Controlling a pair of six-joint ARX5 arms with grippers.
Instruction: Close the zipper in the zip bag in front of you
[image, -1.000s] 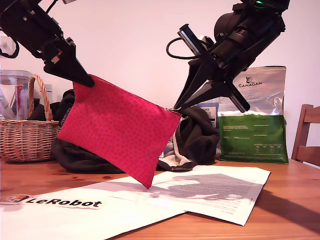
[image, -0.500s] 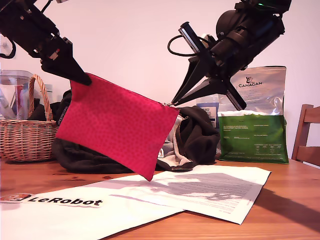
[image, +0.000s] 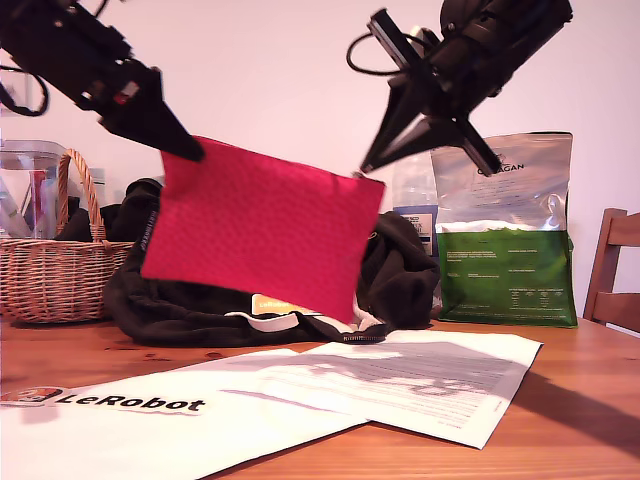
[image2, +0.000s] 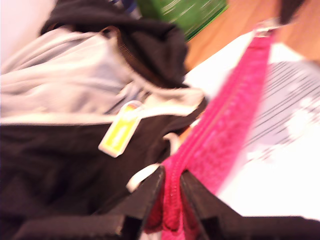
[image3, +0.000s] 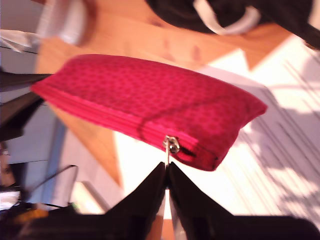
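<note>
The red zip bag (image: 260, 230) hangs in the air above the table, stretched between both grippers. My first gripper (image: 185, 150) is shut on its upper corner at the exterior view's left, and in the first wrist view (image2: 170, 185) the fingers clamp the bag's edge (image2: 220, 130). My second gripper (image: 372, 168) is shut on the small silver pull tab (image3: 171, 145) at the other upper corner; its fingertips (image3: 166, 167) pinch the tab. The zipper (image3: 100, 112) runs along the top edge, with a short dark gap beside the slider.
A heap of black and white clothing (image: 200, 310) lies behind the bag. Printed paper sheets (image: 400, 380) cover the wooden table (image: 580, 420). A wicker basket (image: 55, 270) stands at the exterior view's left; a green-and-silver Canagan bag (image: 510, 240) and a chair (image: 615, 270) at its right.
Both grippers have risen and the bag has come up with them. Its top edge is now nearer level, and its lower corner no longer hangs close to the papers.
</note>
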